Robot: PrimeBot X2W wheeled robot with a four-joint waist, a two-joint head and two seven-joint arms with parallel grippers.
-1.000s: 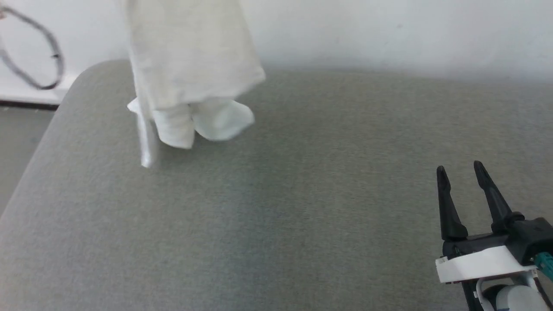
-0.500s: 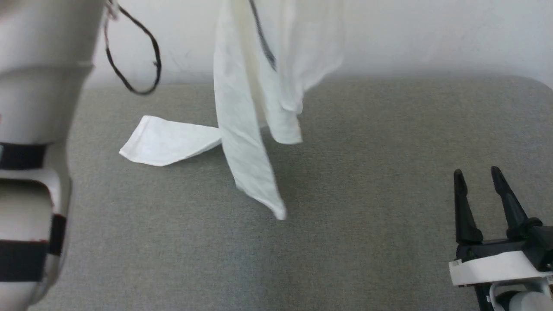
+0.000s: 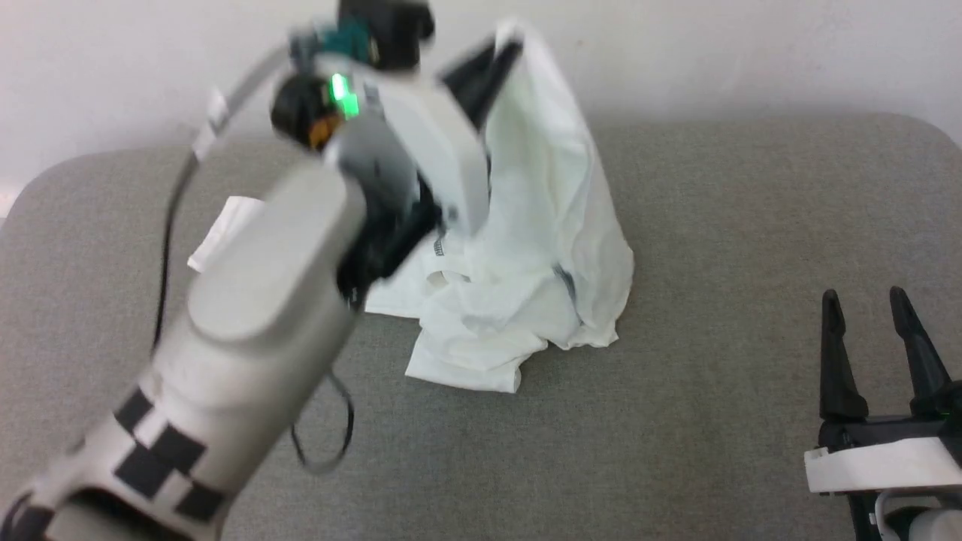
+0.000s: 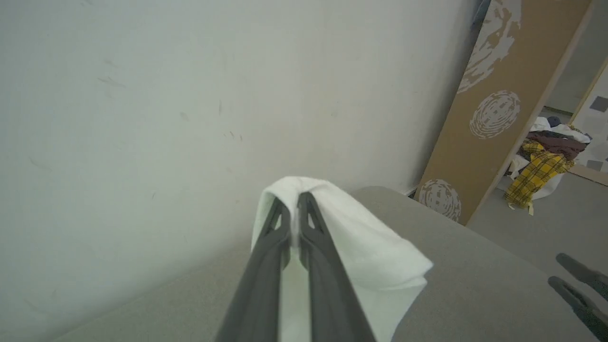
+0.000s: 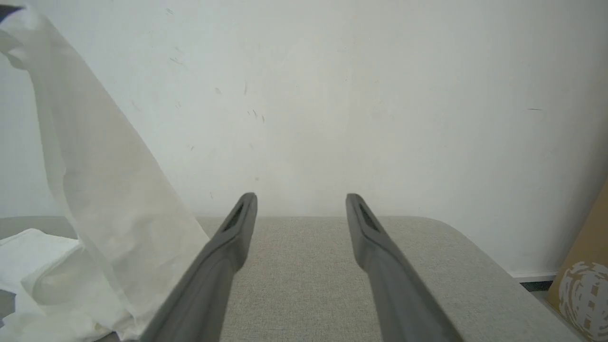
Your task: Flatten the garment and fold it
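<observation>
Lowered since the last glimpse, the shirt (image 3: 541, 225) now heaps on the grey pad (image 3: 751, 225), its top pinched aloft by your left gripper (image 4: 293, 204) (right gripper (image 3: 863, 297) spread, idle): you're still flattening, so next bring that free one to a second edge

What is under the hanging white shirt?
The garment, pinched by the left gripper, drapes onto the grey padded surface. Whatever lies beneath its heaped lower folds is covered.

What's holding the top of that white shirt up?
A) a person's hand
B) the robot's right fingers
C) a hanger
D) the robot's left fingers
D: the left fingers are pinched shut on a fold of the shirt; the right fingers stand open, apart from it.
</observation>
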